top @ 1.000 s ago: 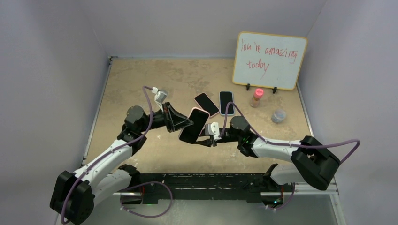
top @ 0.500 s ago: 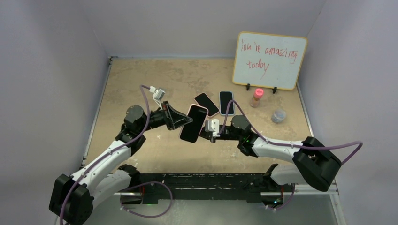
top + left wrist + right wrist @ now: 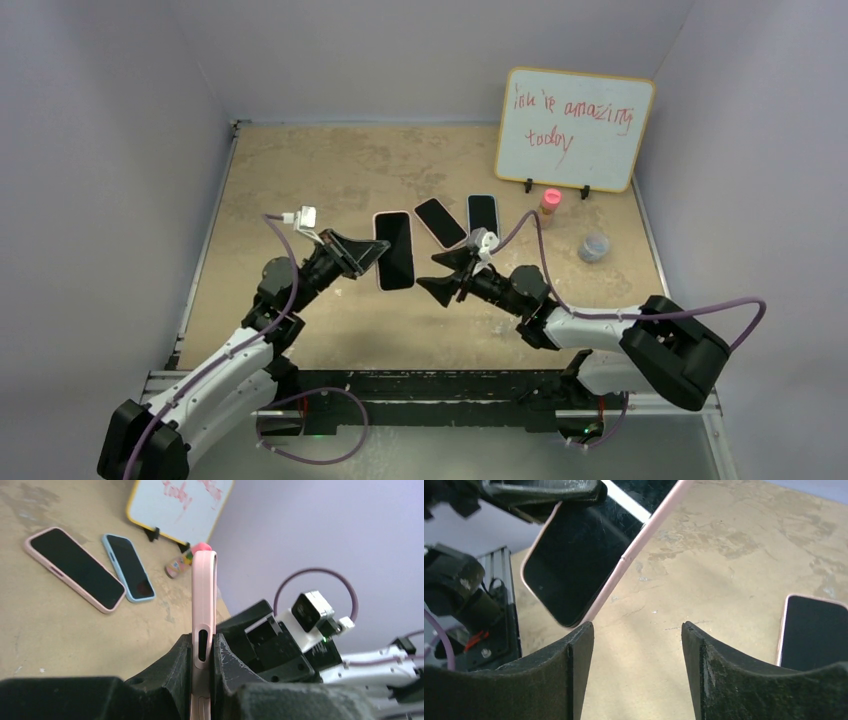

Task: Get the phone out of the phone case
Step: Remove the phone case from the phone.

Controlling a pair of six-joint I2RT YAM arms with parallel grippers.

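Note:
My left gripper (image 3: 372,256) is shut on a phone in a pink case (image 3: 395,250) and holds it above the table, screen towards the right arm. In the left wrist view the pink case's edge (image 3: 204,605) stands upright, clamped between the two fingers (image 3: 180,665). My right gripper (image 3: 443,275) is open and empty, a short way right of the held phone and not touching it. In the right wrist view the phone's dark screen (image 3: 589,545) hangs above and left of the spread fingertips (image 3: 581,645).
Two more phones lie on the table behind: one in a pink case (image 3: 441,222) and one in a blue case (image 3: 483,218). A whiteboard (image 3: 575,127) stands at the back right, with a small red-capped bottle (image 3: 548,207) and a round jar (image 3: 594,247) near it.
The right gripper has let go of the phone, opened and drawn back to the right. The left gripper has pulled the phone leftward and turned its long sides more nearly front to back.

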